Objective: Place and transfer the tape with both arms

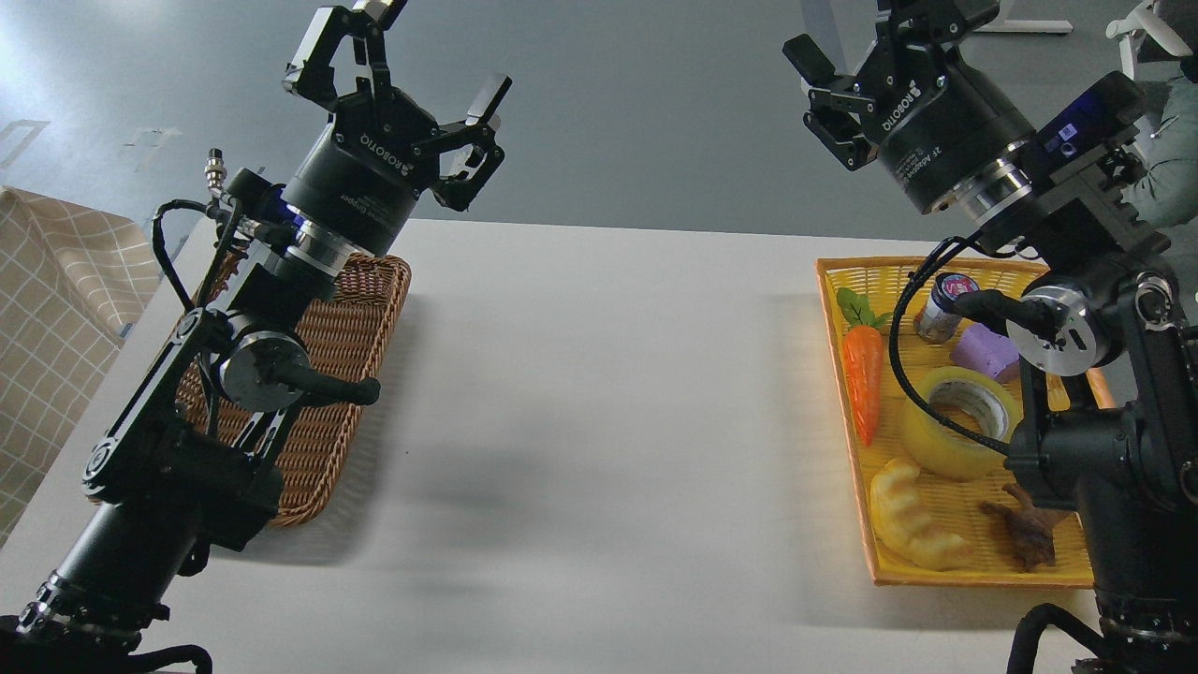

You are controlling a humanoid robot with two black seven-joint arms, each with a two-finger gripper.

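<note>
**Tape resting in the yellow tray, both grippers raised**

At right of the frame, I see the tape (961, 421) lying flat in the yellow tray (973, 569), between a toy carrot (864, 379) and my right arm, a black cable crossing over it. My left gripper (402, 80), upper left above the wicker basket (346, 374), has its fingers spread and empty. My right gripper (824, 94), upper right, also holds nothing, fingers apart.
</note>
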